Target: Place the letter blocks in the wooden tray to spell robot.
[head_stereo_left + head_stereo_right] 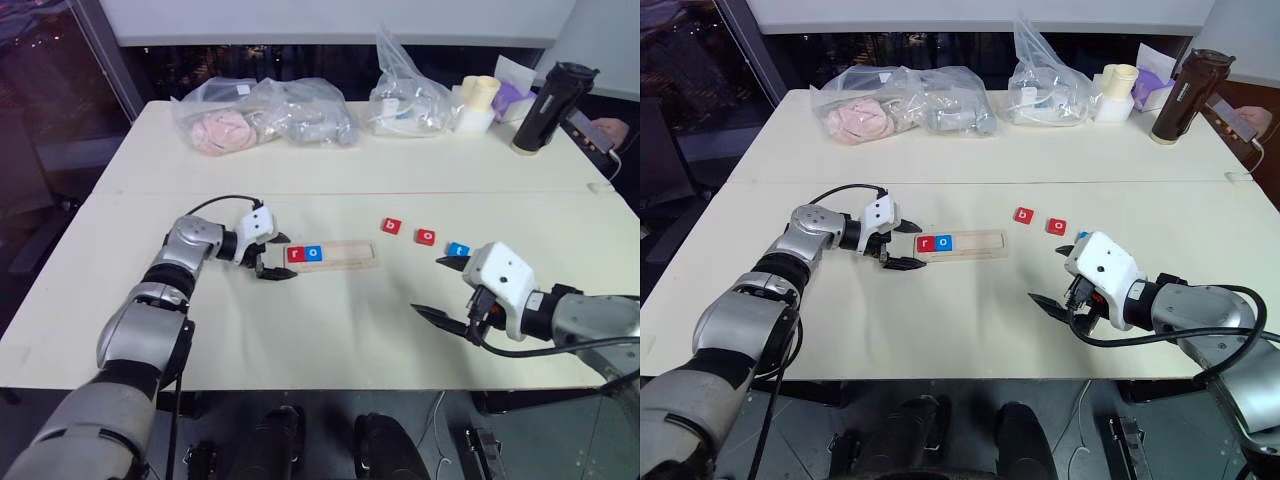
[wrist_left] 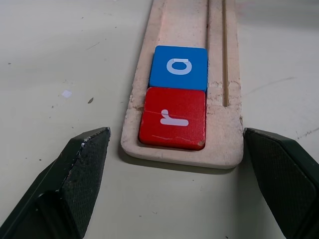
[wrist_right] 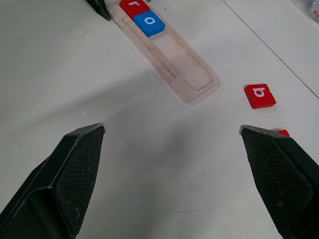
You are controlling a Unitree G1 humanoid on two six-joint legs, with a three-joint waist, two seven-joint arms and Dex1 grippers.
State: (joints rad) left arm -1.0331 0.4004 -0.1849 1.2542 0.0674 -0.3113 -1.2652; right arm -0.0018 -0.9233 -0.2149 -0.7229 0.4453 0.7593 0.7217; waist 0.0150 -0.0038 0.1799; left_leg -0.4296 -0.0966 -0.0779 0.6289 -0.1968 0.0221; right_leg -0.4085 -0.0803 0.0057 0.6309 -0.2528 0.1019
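Tray position: the wooden tray (image 1: pixel 335 254) lies flat near the centre of the tabletop (image 1: pixel 350 170), long axis running from 9 to 3 o'clock in the head views. Two letter blocks occupy its 9 o'clock end: the red r block (image 2: pixel 173 119) at the very end, and the blue o block (image 2: pixel 179 68) touching it on the 3 o'clock side. The remainder of the groove is bare wood.

Left claw (image 1: pixel 274 257): fingers apart, empty, just beside the 9 o'clock end of the tray. In the left wrist view the tray end sits between the two fingertips (image 2: pixel 82 164), against the right one and apart from the left; whether the tips rest on the tabletop cannot be confirmed.

Loose blocks: the red b block (image 1: pixel 391 227) lies at about 2 o'clock from the tray's free end, near it. The red o block (image 1: pixel 426 237) lies just beyond at 3 o'clock. The third loose block (image 1: pixel 459 249) is blue and partly covered by the right claw in the right head view, but its letter is readable in the left head view: the t.

Right claw (image 1: pixel 445 288): fingers spread wide, empty, held above the tabletop at roughly 4 o'clock from the tray and well apart from it. The loose blocks lie at its 12 o'clock side.
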